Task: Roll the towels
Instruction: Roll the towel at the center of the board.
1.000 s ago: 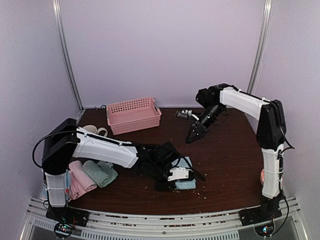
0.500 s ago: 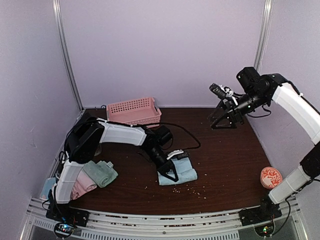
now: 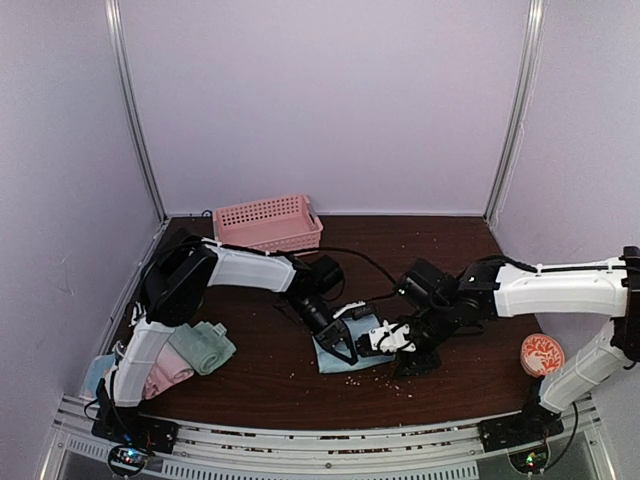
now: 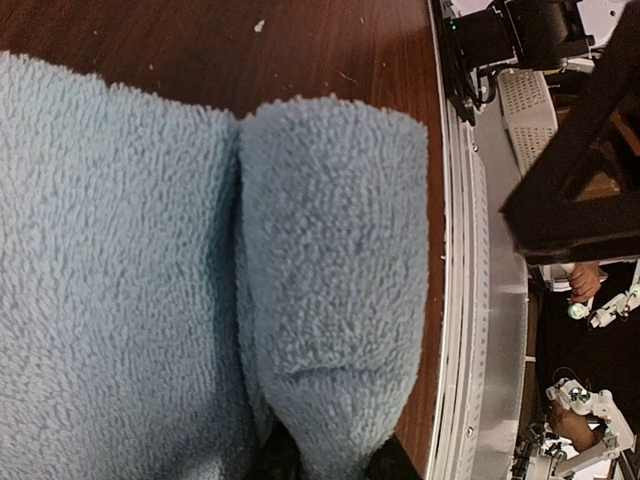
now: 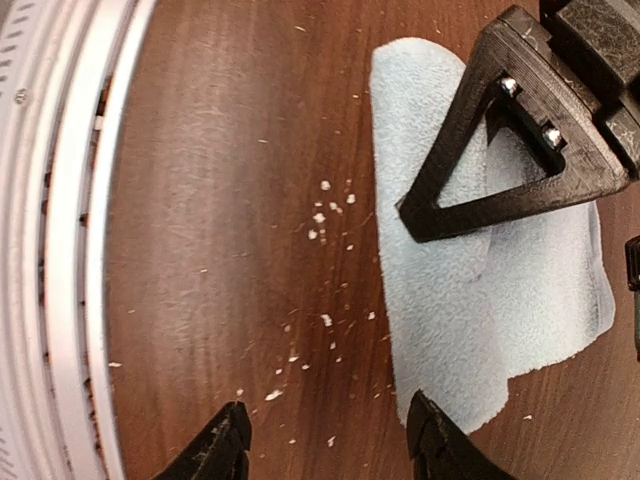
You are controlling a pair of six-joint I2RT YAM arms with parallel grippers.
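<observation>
A light blue towel [image 3: 330, 361] lies flat on the dark wooden table [image 3: 450, 250] in front of the arms. My left gripper [image 3: 345, 345] is shut on its near edge; in the left wrist view [image 4: 330, 462] a folded-over lip of the towel [image 4: 330, 250] is pinched between the fingers. My right gripper [image 3: 402, 356] is open and empty just right of the towel; in the right wrist view [image 5: 330, 445] one fingertip [image 5: 432, 440] is at the towel's corner [image 5: 470, 320] and the other over bare wood. A rolled sage green towel [image 3: 202, 346] and a pink towel [image 3: 160, 368] lie at the near left.
A pink perforated basket [image 3: 268, 228] stands at the back left. A round orange-patterned object [image 3: 543, 354] sits at the near right by the right arm's base. White crumbs [image 5: 325, 215] are scattered on the wood near the towel. The metal rail [image 3: 320, 440] runs along the front edge.
My right arm has swung down from high at the back right to the towel's right edge. My left gripper has stayed on the light blue towel.
</observation>
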